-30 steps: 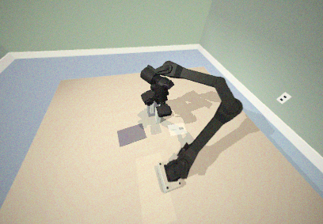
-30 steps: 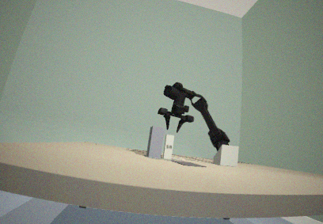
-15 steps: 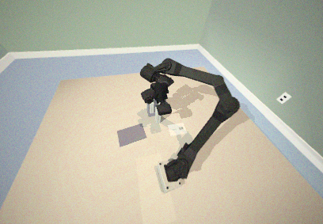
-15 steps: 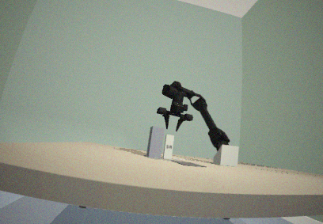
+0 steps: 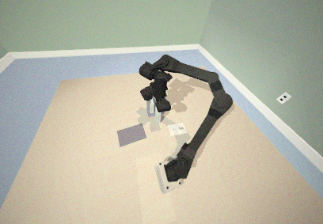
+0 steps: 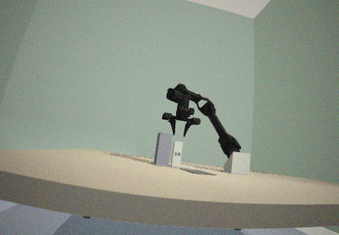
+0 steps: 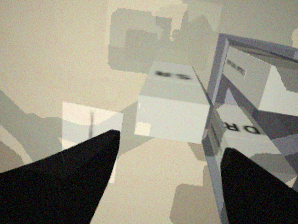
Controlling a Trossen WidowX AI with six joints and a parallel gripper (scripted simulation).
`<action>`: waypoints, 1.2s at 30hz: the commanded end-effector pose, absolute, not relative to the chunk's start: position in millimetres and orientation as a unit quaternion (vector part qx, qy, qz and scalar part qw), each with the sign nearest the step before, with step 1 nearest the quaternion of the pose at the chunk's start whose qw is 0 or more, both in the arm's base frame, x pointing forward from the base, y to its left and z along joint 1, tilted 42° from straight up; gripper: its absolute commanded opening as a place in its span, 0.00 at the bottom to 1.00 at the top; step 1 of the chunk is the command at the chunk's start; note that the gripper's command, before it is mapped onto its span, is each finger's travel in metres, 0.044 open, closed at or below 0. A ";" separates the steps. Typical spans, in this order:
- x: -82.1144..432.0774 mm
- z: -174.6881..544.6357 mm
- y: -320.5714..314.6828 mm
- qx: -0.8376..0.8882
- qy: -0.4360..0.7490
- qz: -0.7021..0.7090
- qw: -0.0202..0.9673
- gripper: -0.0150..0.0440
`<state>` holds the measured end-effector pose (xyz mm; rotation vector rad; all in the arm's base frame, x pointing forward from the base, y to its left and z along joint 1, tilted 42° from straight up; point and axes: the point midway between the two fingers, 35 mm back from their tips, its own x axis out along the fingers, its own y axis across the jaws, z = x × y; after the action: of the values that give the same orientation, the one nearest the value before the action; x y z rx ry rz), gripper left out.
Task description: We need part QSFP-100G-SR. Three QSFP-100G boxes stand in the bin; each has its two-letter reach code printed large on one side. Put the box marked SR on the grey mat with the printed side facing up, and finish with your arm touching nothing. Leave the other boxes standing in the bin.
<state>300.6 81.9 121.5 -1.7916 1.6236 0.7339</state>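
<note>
Hanging above the SR box (image 5: 158, 117) (image 6: 177, 154) (image 7: 172, 104), the jaws (image 5: 155, 100) (image 6: 179, 135) point down and stand partly open, with a broad gap between their fingertips and nothing gripped. In the exterior view both tips are higher than the box's top, so they do not touch it. From the wrist, the box appears in line with the gap, one dark finger to each side. One finger overlaps the edge of the bin (image 5: 150, 114) (image 6: 163, 149) (image 7: 217, 75) in that view; whether it touches the wall, I cannot tell.

The SR box is outside the bin, upright on the desk (image 5: 91, 112) (image 6: 104, 172) (image 7: 45, 45) just beside the bin's wall. Its printed code is on an upright side, facing the exterior camera, rather than on top. Inside the bin are a box marked DR (image 7: 242, 127) and another white box (image 7: 250, 75), whose code is too blurred to read.

The grey mat (image 5: 131, 135) (image 6: 198, 172) lies flat, apart from the SR box. A white square patch (image 5: 177, 129) (image 7: 77, 122) shows on the desk near the SR box.
</note>
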 end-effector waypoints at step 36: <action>304.3 94.4 59.6 -0.672 0.615 0.279 0.303 0.53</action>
<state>304.2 59.5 94.1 -1.7828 1.6305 0.7398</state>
